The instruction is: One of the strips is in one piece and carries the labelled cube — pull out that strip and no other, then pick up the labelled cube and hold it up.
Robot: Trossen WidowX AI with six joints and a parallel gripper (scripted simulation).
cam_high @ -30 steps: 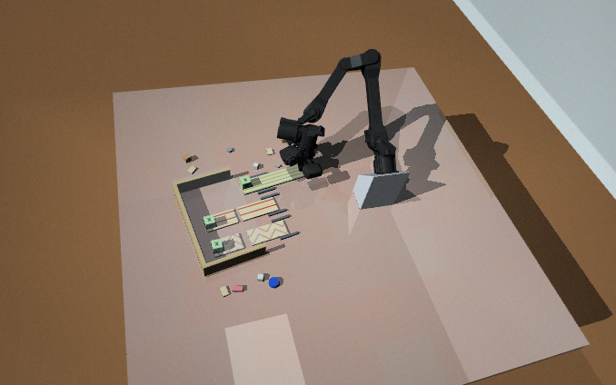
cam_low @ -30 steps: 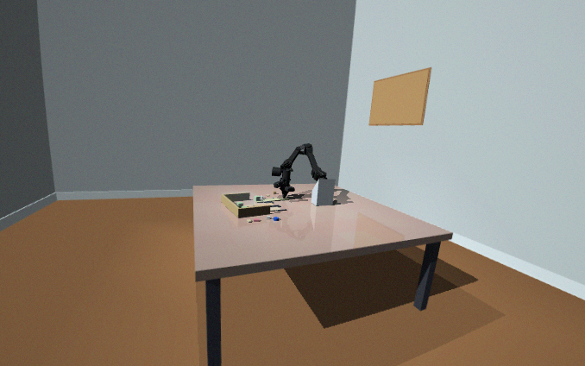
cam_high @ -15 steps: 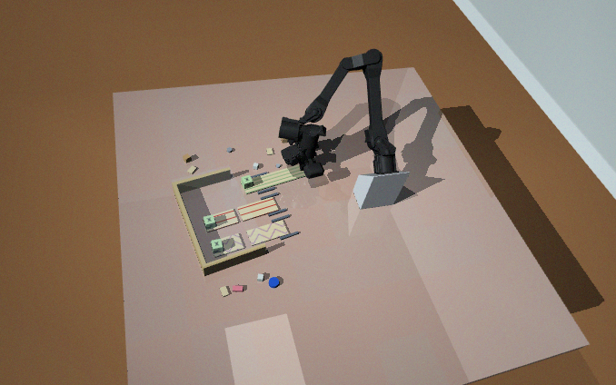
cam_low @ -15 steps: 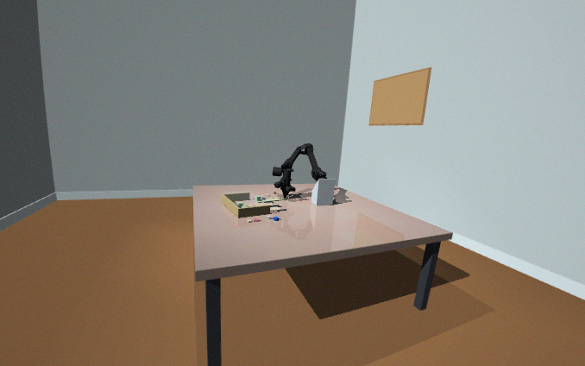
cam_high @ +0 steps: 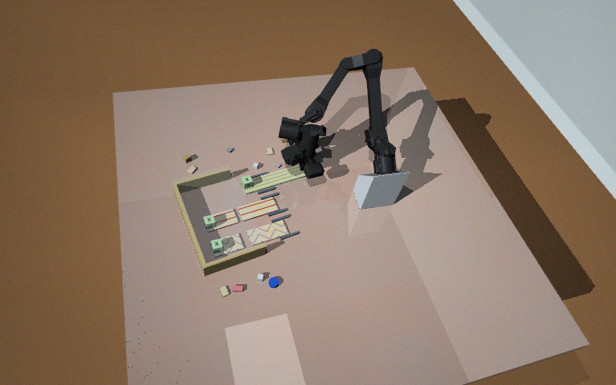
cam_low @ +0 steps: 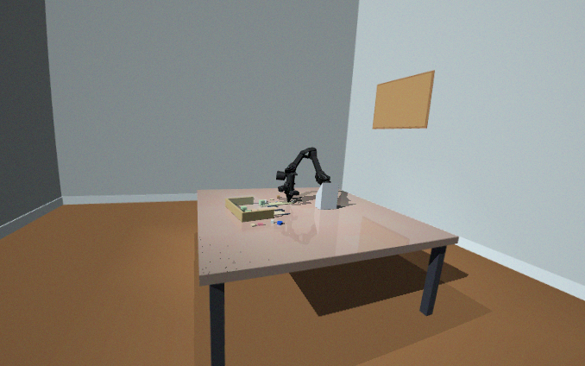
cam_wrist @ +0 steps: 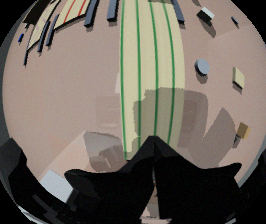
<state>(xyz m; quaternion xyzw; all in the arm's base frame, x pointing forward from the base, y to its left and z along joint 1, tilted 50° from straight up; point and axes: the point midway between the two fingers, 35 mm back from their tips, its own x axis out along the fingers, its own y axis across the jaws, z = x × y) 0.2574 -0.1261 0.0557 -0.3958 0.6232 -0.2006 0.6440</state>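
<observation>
The green-lined strip (cam_high: 277,179) (cam_wrist: 148,60) is in one piece, with a green cube (cam_high: 247,182) (cam_low: 262,202) marked with a dark X on its far end. The red-lined strip (cam_high: 258,209) (cam_wrist: 71,15) and the zigzag strip (cam_high: 266,231) are each split by a gap. Their far pieces carry similar green cubes, one on the red-lined strip (cam_high: 209,221) and one on the zigzag strip (cam_high: 216,244). My gripper (cam_low: 289,199) (cam_wrist: 152,139) is shut, tips together and pointing down at the green-lined strip's near end. Whether the tips touch it is hidden.
A low yellow wall (cam_high: 188,222) (cam_low: 259,215) surrounds the far ends on three sides. Dark guide bars (cam_high: 266,190) flank the strips. A blue disc (cam_high: 273,281) (cam_low: 279,223) and small blocks lie outside it. A white wedge-shaped box (cam_high: 382,191) (cam_low: 329,196) stands at the arm's base.
</observation>
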